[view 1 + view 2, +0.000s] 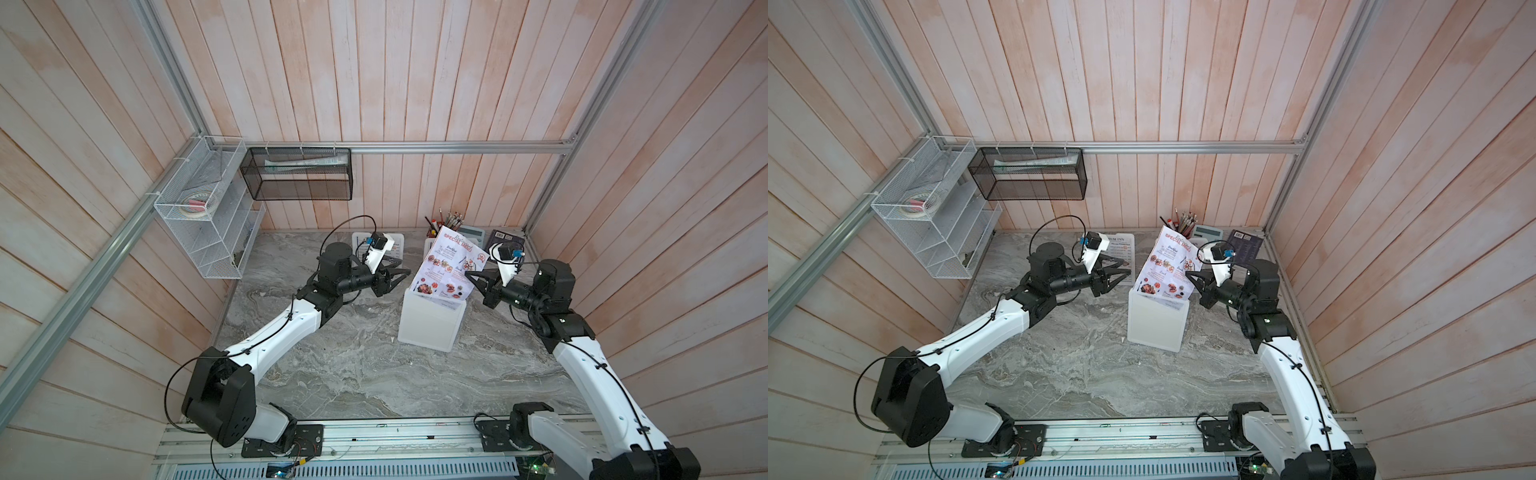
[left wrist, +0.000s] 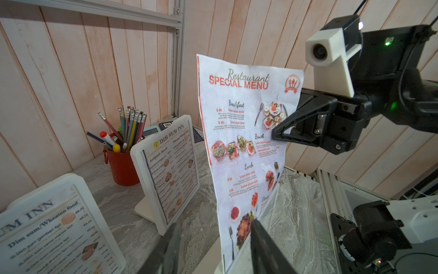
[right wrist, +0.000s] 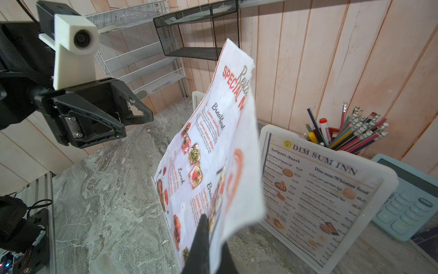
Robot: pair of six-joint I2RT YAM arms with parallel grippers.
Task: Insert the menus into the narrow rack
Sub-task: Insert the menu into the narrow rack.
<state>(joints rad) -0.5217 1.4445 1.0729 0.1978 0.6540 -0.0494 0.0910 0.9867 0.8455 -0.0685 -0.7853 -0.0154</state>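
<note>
Finding one: the marble tabletop [image 1: 332,374] is carrying everything under inspection. The white rack [image 1: 428,328] is standing upright on it between my two arms, open top facing up.

Finding two: the Special Menu [image 1: 449,262] is standing nearly upright and leaning slightly, its lower edge dipping into the rack's open top and most of the sheet rising above it.

Finding three: the two DIM SUM INN menus [image 2: 170,170] are sitting in white stands at the back of the table, outside the rack. One is propped just behind the Special Menu and the other [image 2: 54,232] is further to my left.

Finding four: my right gripper [image 1: 469,276] is clamping the Special Menu's right edge, the paper pinched between the closed fingers [image 3: 203,237]. My left gripper [image 1: 404,269] is hovering just beside the sheet's left edge, jaws parted about halfway and holding nothing.

Finding five: a pale blue calculator [image 3: 412,201] and a red pencil cup [image 2: 123,170] are resting near the back wall.
</note>
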